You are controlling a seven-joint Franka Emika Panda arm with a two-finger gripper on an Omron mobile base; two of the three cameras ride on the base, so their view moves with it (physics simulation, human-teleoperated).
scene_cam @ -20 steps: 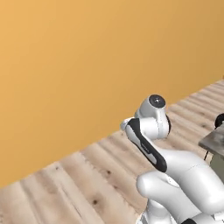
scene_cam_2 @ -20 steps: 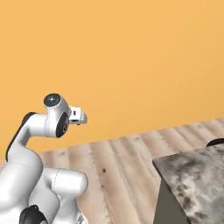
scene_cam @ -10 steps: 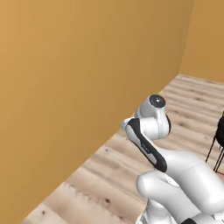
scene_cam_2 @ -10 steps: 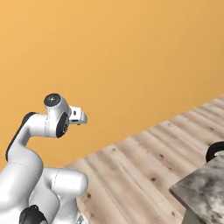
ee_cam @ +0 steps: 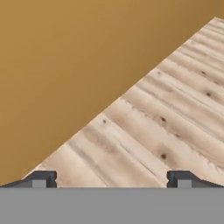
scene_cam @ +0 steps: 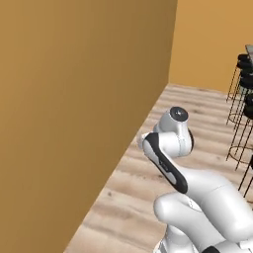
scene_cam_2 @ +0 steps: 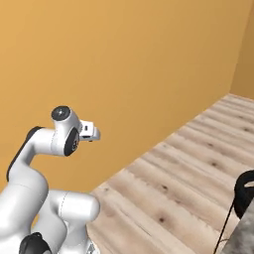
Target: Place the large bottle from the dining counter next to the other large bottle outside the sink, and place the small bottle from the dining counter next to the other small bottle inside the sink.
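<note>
My gripper (ee_cam: 111,180) is open, with its two dark fingertips (ee_cam: 41,179) wide apart and nothing between them. It looks along a bare wooden floor (ee_cam: 175,113) where that meets an orange wall (ee_cam: 65,57). The white arm (scene_cam: 170,148) is folded up close above the base. A mottled grey corner of the dining counter (scene_cam_2: 244,242) shows at the lower right of the right base view. Both large bottles, both small bottles and the sink are out of view.
Black bar stools (scene_cam: 244,113) stand at the right edge of the left base view, and one stool (scene_cam_2: 244,194) stands beside the counter corner. The orange wall (scene_cam: 74,99) runs close along the left. Plank floor (scene_cam_2: 188,168) stretches ahead.
The whole picture has shifted, so the base has turned: the wall now looms on the left, the stools have come into view and the counter has slid right. The arm keeps its folded pose.
</note>
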